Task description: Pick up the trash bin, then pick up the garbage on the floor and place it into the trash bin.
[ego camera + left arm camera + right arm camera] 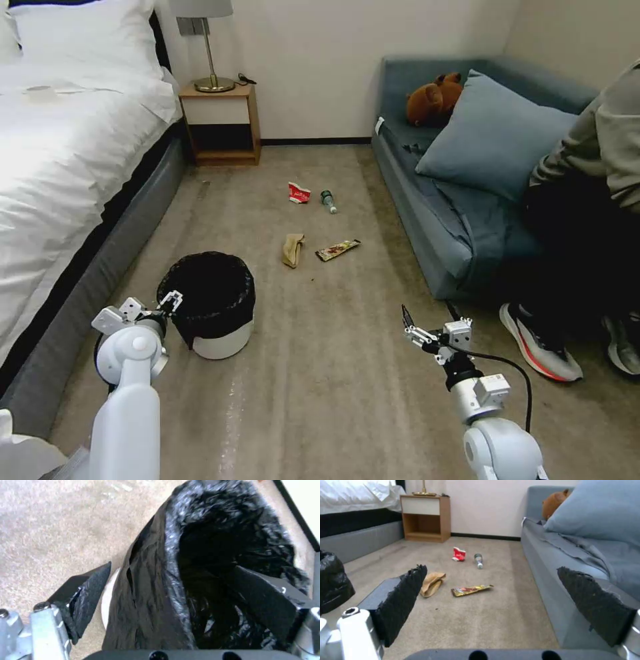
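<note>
Carpeted bedroom floor, lower left of the head view: left gripper (173,597) jaws spread, straddling the bagged rim of the trash bin (212,308), one pad inside, one outside. Nothing is pinched yet. Right gripper (408,329) is held open, lower right. Garbage (293,249) lies mid-frame. Risk: only slack liner is caught, so the bin slips.

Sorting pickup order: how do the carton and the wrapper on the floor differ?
The carton is red and white, crushed and compact; the wrapper is gold-brown, long and flat. The carton lies farther off, beside the bottle; the wrapper lies nearer, beside the paper bag. Both rest loose on the carpet, outside the bin.
</note>
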{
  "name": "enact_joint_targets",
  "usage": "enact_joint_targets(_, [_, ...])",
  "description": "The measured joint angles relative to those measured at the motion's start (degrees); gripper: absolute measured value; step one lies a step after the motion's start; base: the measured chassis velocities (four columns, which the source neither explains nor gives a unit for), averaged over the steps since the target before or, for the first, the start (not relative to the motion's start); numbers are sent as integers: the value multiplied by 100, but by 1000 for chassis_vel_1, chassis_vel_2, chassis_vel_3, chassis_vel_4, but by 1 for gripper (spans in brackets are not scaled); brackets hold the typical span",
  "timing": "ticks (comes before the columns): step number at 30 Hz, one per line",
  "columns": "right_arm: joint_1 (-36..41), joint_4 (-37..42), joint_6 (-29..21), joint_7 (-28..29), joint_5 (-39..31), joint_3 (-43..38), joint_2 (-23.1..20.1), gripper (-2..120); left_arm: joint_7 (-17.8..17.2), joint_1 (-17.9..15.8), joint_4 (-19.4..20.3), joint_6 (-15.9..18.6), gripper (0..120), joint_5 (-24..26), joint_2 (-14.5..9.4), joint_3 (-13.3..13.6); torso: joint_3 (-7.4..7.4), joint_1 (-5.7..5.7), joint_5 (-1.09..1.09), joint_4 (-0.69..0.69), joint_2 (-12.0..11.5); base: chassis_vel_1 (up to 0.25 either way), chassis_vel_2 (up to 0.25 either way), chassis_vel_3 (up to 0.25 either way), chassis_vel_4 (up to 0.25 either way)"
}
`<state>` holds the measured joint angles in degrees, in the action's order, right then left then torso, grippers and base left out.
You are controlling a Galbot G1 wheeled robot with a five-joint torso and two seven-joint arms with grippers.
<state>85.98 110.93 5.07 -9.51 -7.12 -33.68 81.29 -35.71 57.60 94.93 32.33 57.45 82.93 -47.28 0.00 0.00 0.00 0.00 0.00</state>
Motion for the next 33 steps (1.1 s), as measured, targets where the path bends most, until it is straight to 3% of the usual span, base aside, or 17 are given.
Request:
enact_joint_targets(8, [-10, -18, 68, -27, 21, -13, 19, 100, -192, -264, -478, -32, 91, 11, 59, 11, 0, 0, 0, 0, 0, 0, 0, 0, 0])
enact_joint_targets(14, [11, -42, 165, -33, 25, -17, 41, 100, -230, -277, -591, -90, 65, -4, 80, 18, 0, 0, 0, 0, 0, 0, 0, 0, 0])
enact_joint_targets(15, [11, -42, 165, -33, 25, -17, 41, 100, -230, -277, -591, -90, 65, -4, 80, 18, 0, 0, 0, 0, 0, 0, 0, 0, 0])
enact_joint_targets(16, [-4, -42, 169, -49, 1, -44, 46, 100, -228, -263, -596, -93, 57, -19, 80, 18, 0, 0, 0, 0, 0, 0, 0, 0, 0])
enact_joint_targets(22, [-35, -4, 165, -59, -37, -91, 31, 100, -218, -243, -596, -98, 41, -32, 76, 18, 0, 0, 0, 0, 0, 0, 0, 0, 0])
enact_joint_targets(24, [-30, -1, 169, -69, -43, -79, 20, 100, -209, -226, -588, -109, 29, -74, 79, 18, 0, 0, 0, 0, 0, 0, 0, 0, 0])
enact_joint_targets(28, [-35, -25, 184, -70, -43, -71, 28, 100, -204, -205, -582, -119, 19, -114, 84, 18, 0, 0, 0, 0, 0, 0, 0, 0, 0])
enact_joint_targets(30, [-43, -38, 191, -72, -43, -68, 29, 100, -196, -176, -568, -122, 8, -133, 84, 12, -1, 0, 0, 1, 0, 0, 0, 0, 0])
enact_joint_targets(33, [-51, -55, 215, -71, -44, -67, 25, 100, -183, -135, -549, -117, 3, -133, 80, 8, 0, 0, -5, 0, 0, 0, 0, 0, 0])
